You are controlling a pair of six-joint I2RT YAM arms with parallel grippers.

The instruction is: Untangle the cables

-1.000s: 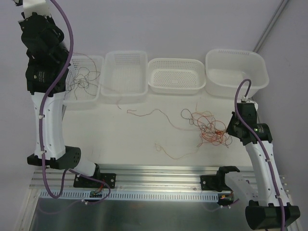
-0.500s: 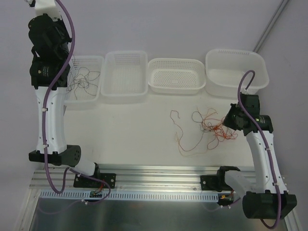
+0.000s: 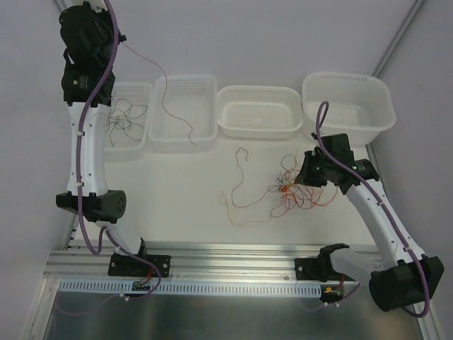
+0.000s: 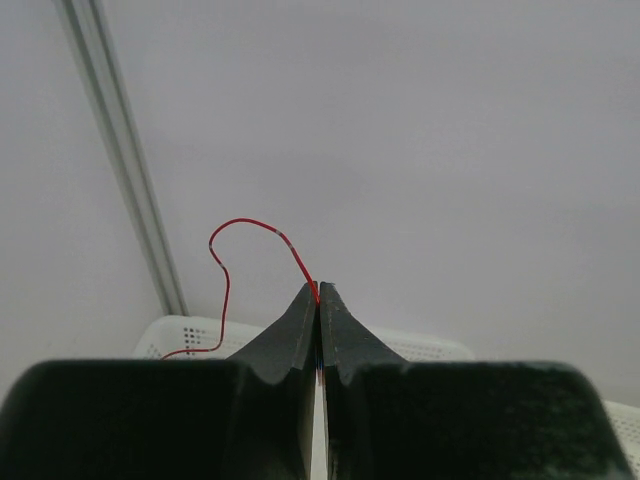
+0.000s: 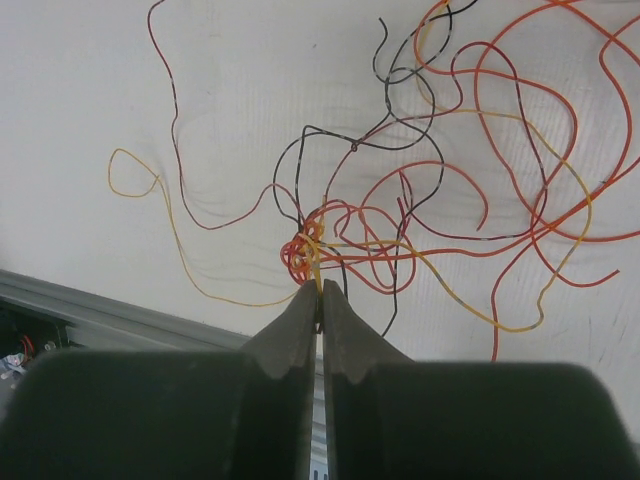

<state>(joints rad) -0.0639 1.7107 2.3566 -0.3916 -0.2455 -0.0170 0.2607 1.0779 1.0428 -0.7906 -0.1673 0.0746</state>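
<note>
White plastic baskets stand in a row of four at the far side of the table (image 3: 177,202). At the far left, the left gripper (image 4: 318,300) is raised high, its jaws pressed together on a dark red cable (image 3: 164,92). This cable hangs from the tips in loose curves over the second basket (image 3: 185,77), and its lower end is by that basket's near edge. The first basket (image 3: 139,88) holds a few dark grey cables (image 3: 120,120).

Further right, on the table in front of the third basket (image 3: 258,128) and fourth basket (image 3: 347,75), lies a tangle of cables (image 3: 294,188) in bright red, orange-yellow, dark red and dark grey. Loose ends trail off to its left. The right gripper (image 5: 320,297) is held well above the table, over the tangle by its knot, jaws pinched together on an orange-yellow cable (image 5: 316,268).
</note>
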